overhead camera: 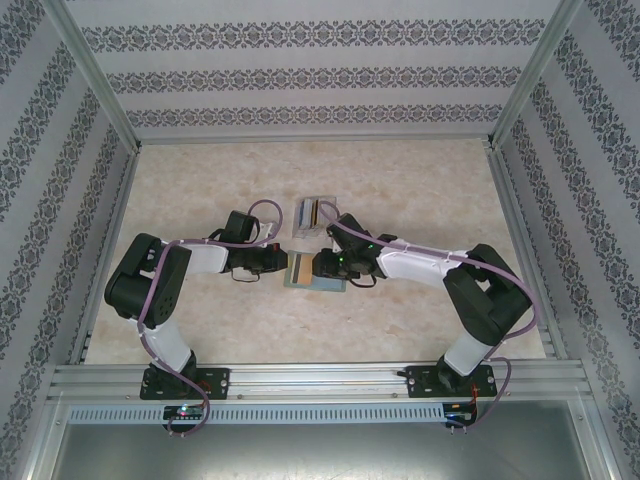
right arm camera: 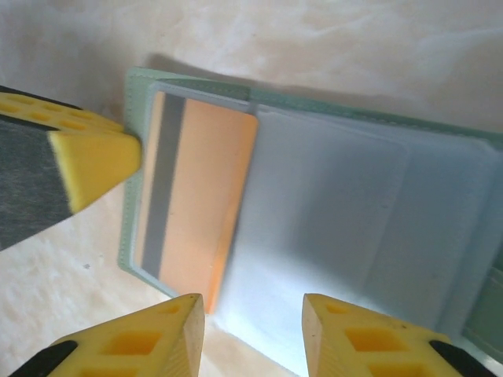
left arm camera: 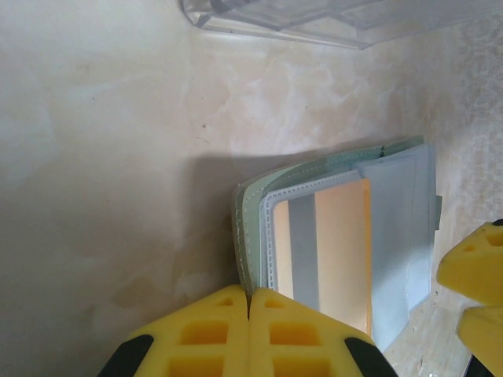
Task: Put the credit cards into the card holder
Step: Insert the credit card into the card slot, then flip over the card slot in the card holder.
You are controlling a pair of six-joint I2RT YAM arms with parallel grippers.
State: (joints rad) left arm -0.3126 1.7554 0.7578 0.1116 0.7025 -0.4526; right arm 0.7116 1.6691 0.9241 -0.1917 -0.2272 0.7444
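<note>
Two pincers: both are seen low over the middle of the counter (left arm camera: 94, 157), tips facing each other across the card holder (right arm camera: 354, 204).
left pincer (left arm camera: 248, 305): pressed together, with the edge of the grey-green cover apparently nipped in the seam between its fingers.
right pincer (right arm camera: 253, 308): spread, with nothing held between its fingers; it is hung just over the near edge of the card holder.
card holder: laid open on the counter between the two pincers, its light blue pockets turned up.
orange card (right arm camera: 200, 204): laid on the inner panel at the left pincer's side, grey stripe showing, one long edge at the lip of a light blue pocket. How far it is tucked in cannot be told.
clear rack (overhead camera: 313, 213): set farther back, near the card holder but apart from it.
step judged: the orange card is held by neither pincer, so its seating is probably what has to be checked.
risk, card: its near corner lies just beside a finger of the right pincer and could be dragged out by a sideways withdrawal.
risk, cover: the soft edge could slip from the pinch, and the card holder could fold or shift.
risk, pocket: a half-seated card could be pushed out when another is fed in.
</note>
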